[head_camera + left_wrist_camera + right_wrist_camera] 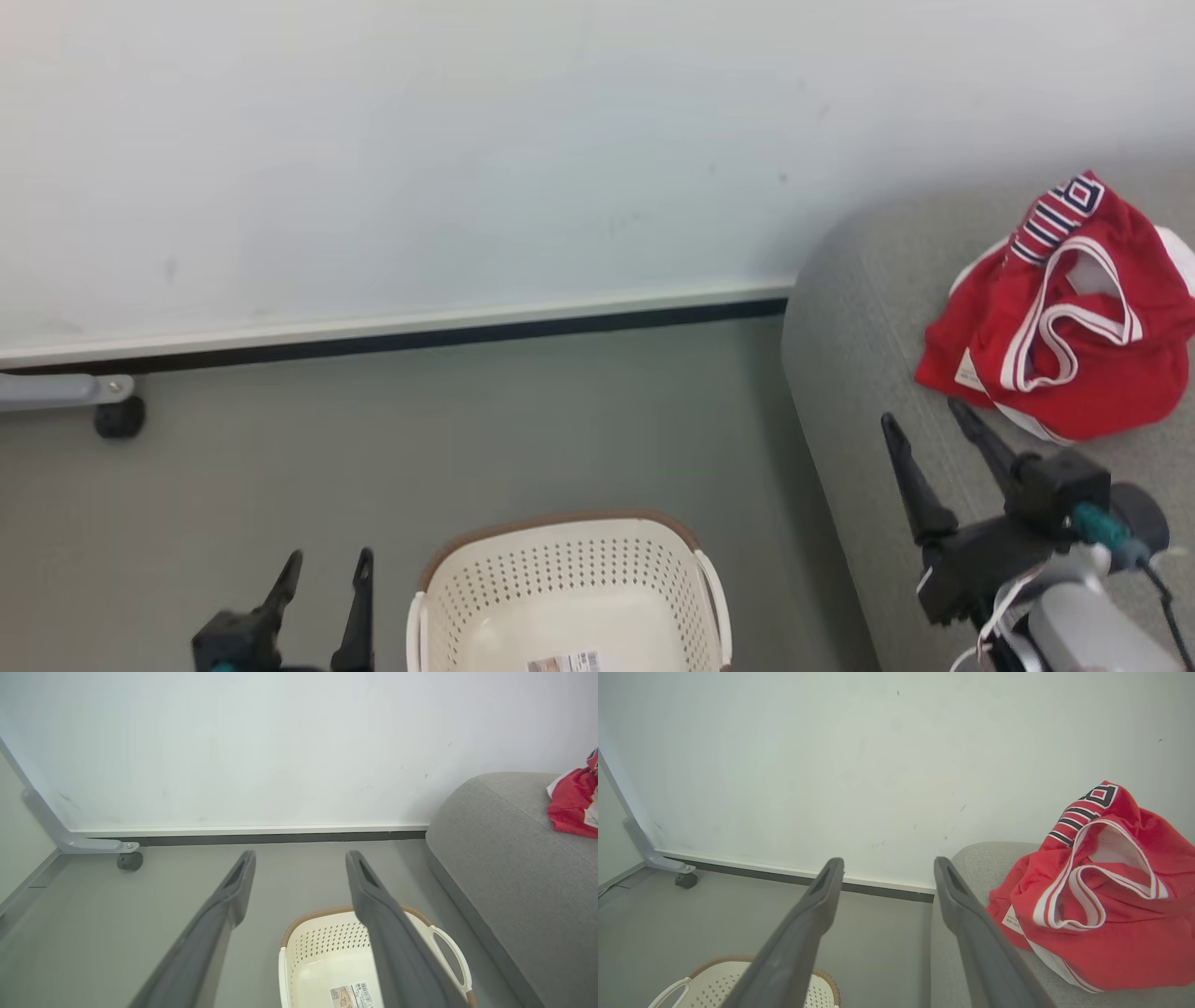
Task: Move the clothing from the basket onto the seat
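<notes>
Head view: clothing (1064,327) lies crumpled on the seat (859,373), far right; basket (560,569), near centre, looks bare but for a label (563,662); move looks done.
Left wrist view: left gripper (301,856) jaws apart, empty, beside the basket.
Right wrist view: right gripper (888,862) jaws apart, empty, just left of the clothing; red, white trim, striped patch on top.

We are seeing the clothing (1074,373) lying on the seat (859,308), well right of the basket (560,569), which is sitting on the floor (373,448) left of the seat, before the wall (467,140).
</notes>
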Controlling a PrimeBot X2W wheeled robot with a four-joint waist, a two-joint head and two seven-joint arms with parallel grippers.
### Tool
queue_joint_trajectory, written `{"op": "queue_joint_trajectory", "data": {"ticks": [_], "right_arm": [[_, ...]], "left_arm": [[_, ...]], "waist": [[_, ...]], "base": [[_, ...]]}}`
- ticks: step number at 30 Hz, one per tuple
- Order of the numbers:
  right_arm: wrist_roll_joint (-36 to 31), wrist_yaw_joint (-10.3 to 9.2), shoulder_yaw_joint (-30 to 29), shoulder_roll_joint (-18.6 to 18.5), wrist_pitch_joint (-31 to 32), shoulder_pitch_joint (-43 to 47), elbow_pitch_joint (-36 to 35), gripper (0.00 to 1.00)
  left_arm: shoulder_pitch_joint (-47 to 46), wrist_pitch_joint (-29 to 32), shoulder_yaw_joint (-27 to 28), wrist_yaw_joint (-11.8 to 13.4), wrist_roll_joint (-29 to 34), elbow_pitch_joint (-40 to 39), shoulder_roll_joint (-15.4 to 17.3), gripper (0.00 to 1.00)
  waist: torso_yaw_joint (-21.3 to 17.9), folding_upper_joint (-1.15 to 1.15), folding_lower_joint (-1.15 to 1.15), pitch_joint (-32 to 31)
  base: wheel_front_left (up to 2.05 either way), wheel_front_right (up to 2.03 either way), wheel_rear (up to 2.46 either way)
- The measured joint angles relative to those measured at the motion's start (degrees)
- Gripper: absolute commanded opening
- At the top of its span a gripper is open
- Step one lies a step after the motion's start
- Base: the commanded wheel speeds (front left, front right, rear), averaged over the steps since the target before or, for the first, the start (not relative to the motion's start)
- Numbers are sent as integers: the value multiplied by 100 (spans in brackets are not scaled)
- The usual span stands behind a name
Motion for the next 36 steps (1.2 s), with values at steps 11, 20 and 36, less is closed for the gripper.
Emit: {"op": "queue_joint_trajectory", "data": {"ticks": [11, 20, 36], "right_arm": [[-109, -467, -233, 36, 0, 1220, -1145, 100], [-153, -533, -480, 70, 0, 1806, -1667, 100], [-420, -565, -1182, 189, -1, 2315, -2275, 100]], "left_arm": [[739, -2, 594, 0, 411, -592, -44, 100], [1024, -3, 899, 0, 636, -1065, -155, 100], [1296, -3, 1185, 0, 958, -1505, -271, 100]], "waist": [[222, 0, 1, -390], [167, 1, 1, -375], [111, 1, 1, -289]], "base": [[0, 0, 0], [0, 0, 0], [0, 0, 0]]}}
